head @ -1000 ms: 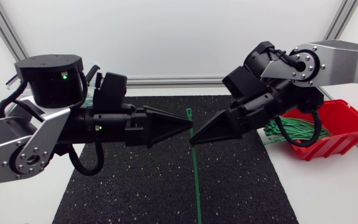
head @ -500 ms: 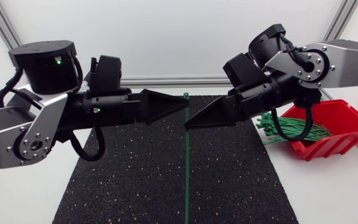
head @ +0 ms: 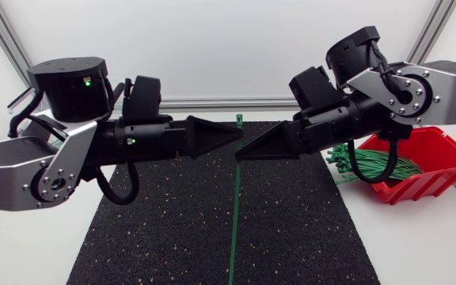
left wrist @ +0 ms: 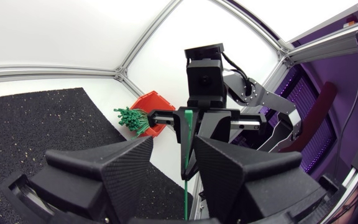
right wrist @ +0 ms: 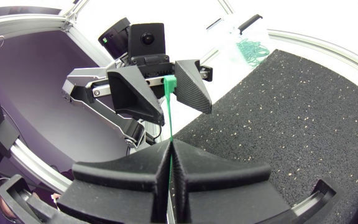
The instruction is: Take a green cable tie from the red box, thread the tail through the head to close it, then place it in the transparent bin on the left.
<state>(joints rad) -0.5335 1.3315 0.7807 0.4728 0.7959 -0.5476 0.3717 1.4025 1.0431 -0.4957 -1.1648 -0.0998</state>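
Clamped on the green cable tie [head: 233, 214] with the right gripper [head: 239, 156], fingers pressed flat against the strap a little below the head. In the head view, centre of frame, long axis straight up-down: head toward the top, tail off the bottom edge over the black mat [head: 165, 229]. Tip to tip with the left gripper [head: 239, 134], parted narrowly, tie head in the gap, seemingly untouched. Probably tail-to-head threading next: left nearer the head, tail free and well apart from both.
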